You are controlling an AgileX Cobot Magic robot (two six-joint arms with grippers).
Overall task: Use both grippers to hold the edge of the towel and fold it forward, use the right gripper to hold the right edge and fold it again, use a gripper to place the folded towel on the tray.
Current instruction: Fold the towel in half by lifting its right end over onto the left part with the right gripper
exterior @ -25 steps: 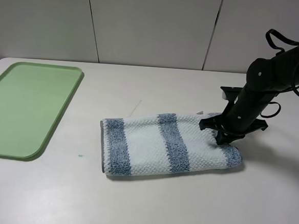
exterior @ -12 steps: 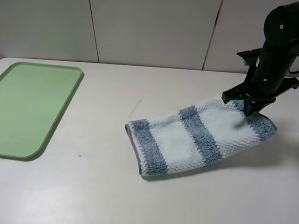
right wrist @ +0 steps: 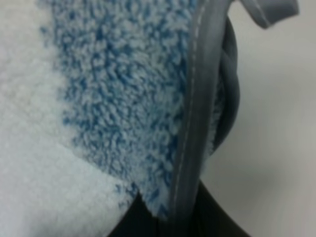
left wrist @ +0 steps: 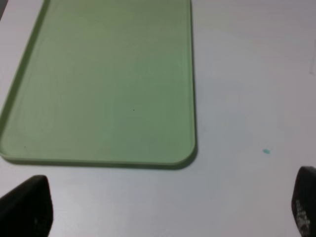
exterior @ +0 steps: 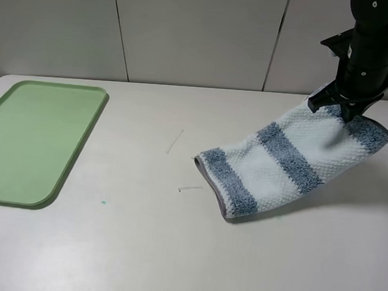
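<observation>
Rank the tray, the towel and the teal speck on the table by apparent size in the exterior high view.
1. The tray and the towel: about alike. The towel is partly raised and the tray is cropped, so unranked.
2. The teal speck: far smallest.

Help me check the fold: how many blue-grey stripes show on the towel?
3. One stripe is at the end of the towel resting on the table, one crosses the middle, and one is at the raised end in the right pincer. Folded layers underneath may hide others.
</observation>
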